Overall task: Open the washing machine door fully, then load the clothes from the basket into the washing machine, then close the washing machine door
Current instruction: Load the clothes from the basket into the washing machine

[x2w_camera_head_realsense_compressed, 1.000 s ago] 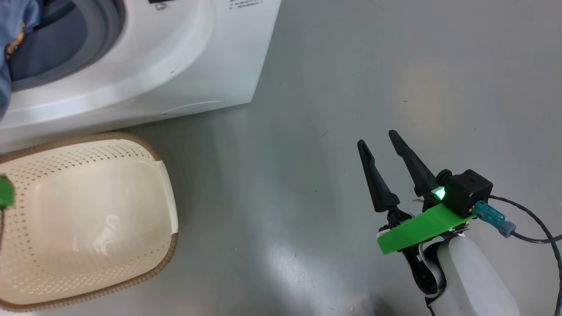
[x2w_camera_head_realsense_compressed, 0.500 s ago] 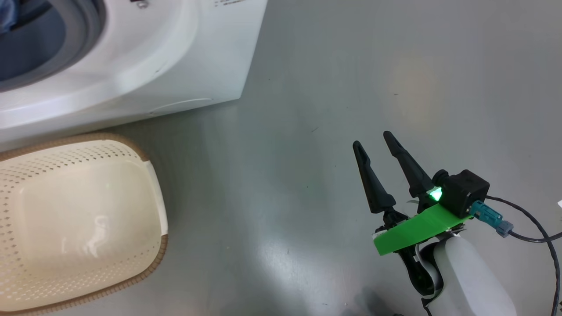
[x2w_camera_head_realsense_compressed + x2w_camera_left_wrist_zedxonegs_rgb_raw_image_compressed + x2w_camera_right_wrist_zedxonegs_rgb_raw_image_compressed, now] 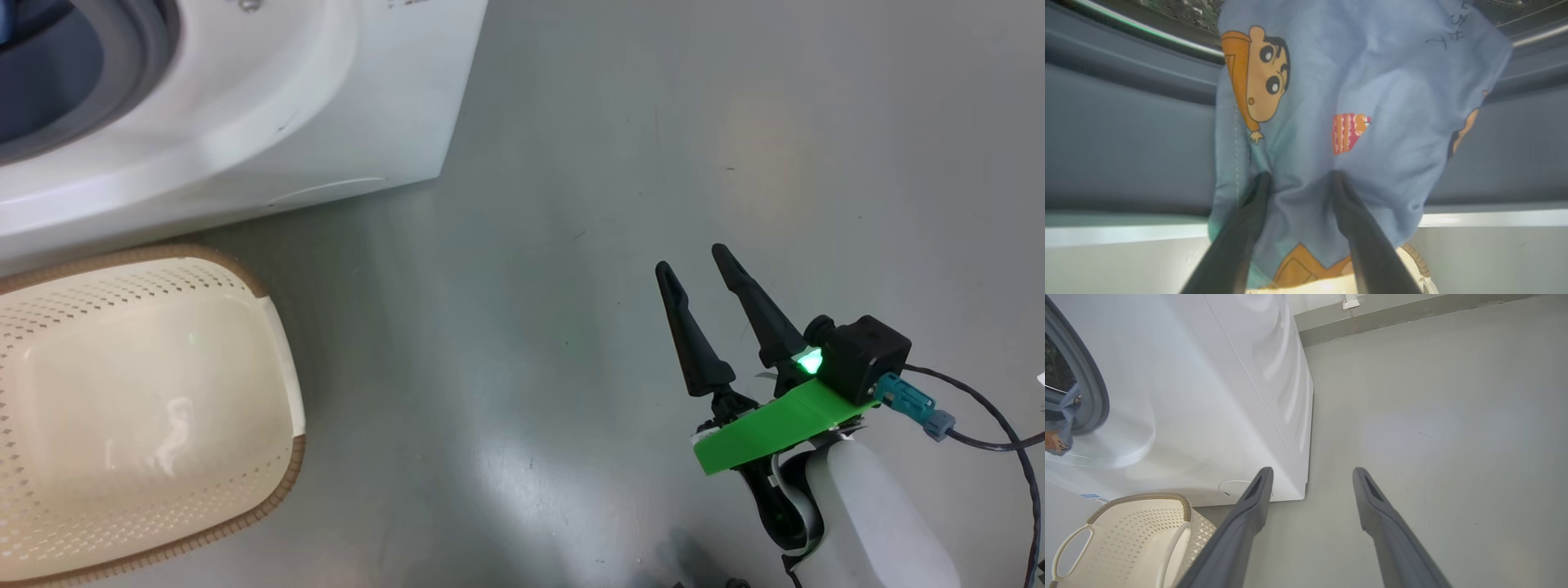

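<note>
My left gripper (image 3: 1298, 177) is at the mouth of the washing machine (image 3: 245, 106), in front of its grey-blue seal (image 3: 1126, 143). Its jaws stand apart, and the clothes (image 3: 1372, 81), a light-blue piece with cartoon prints, hang over both fingertips and bunch between them. A corner of that cloth (image 3: 1061, 416) shows at the opening in the right wrist view. The cream basket (image 3: 277, 490) sits on the floor before the machine with nothing showing in it. My right gripper (image 3: 691, 260) hovers open over bare floor to the right, holding nothing. The washing machine door is out of view.
Grey floor (image 3: 571, 122) stretches to the right of the machine. A wall base (image 3: 1412, 310) runs behind it. A cable (image 3: 980, 408) trails from my right wrist. The round filter cap (image 3: 1237, 488) sits low on the machine front, beside the basket (image 3: 1126, 539).
The head view has shifted. The blue cloth and the green part of my left wrist, seen at the left edge a second ago, have left that view. My right arm holds still.
</note>
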{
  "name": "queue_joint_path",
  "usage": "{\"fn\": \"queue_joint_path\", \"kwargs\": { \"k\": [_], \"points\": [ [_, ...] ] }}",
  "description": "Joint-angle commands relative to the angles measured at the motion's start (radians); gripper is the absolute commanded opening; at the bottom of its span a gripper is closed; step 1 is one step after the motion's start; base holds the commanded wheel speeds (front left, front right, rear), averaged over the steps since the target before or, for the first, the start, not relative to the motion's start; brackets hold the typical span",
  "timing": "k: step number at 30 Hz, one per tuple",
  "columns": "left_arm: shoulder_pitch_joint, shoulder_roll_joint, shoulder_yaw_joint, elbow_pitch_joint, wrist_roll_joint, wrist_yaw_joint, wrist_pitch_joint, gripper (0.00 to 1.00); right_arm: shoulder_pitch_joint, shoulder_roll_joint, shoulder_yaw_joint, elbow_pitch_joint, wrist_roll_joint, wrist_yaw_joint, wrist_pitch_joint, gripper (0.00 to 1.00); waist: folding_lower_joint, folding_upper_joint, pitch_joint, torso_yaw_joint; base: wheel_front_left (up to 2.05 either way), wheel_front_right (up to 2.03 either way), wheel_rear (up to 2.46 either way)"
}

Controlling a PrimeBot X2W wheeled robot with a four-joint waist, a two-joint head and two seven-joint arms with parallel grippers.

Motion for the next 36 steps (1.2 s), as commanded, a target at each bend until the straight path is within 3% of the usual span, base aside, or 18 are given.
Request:
{"fn": "queue_joint_path", "kwargs": {
  "k": [1, 2, 3, 9, 10, 24, 36],
  "points": [
    [0.016, 0.047, 0.020, -0.001, -0.004, 0.007, 0.026, 0.53, 0.007, 0.007, 0.023, -0.019, 0.010, 0.002, -0.005, 1.00, 0.0000, 0.0000, 0.001, 0.000, 0.00, 0.00, 0.00],
    [0.011, 0.047, 0.019, -0.002, -0.006, 0.007, 0.030, 0.34, 0.006, 0.007, 0.024, -0.019, 0.010, 0.002, -0.005, 1.00, 0.0000, 0.0000, 0.001, 0.000, 0.00, 0.00, 0.00],
    [0.005, 0.046, 0.018, -0.005, -0.009, 0.008, 0.030, 0.00, 0.005, 0.007, 0.025, -0.019, 0.011, 0.002, -0.005, 1.00, 0.0000, 0.0000, 0.001, 0.000, 0.00, 0.00, 0.00],
    [-0.034, 0.030, 0.022, -0.039, -0.049, -0.008, -0.009, 0.00, 0.004, 0.007, 0.028, -0.018, 0.017, 0.002, -0.005, 1.00, 0.0000, 0.0000, -0.001, -0.005, 0.00, 0.00, 0.00],
    [-0.051, 0.031, 0.023, -0.046, -0.066, -0.030, -0.037, 0.00, 0.005, 0.007, 0.028, -0.017, 0.020, 0.002, -0.005, 1.00, 0.0000, 0.0000, -0.004, -0.007, 0.00, 0.00, 0.00],
    [-0.181, 0.027, 0.002, -0.035, -0.130, -0.119, -0.191, 0.00, 0.003, 0.007, 0.040, -0.020, 0.039, 0.002, -0.005, 1.00, 0.0000, 0.0000, -0.003, -0.020, 0.00, 0.00, 0.00],
    [-0.272, 0.043, -0.039, 0.062, -0.197, -0.203, -0.420, 0.00, -0.002, 0.007, 0.039, -0.027, 0.041, 0.002, -0.005, 1.00, 0.0000, 0.0000, 0.042, -0.035, 0.00, 0.00, 0.00]
  ]
}}
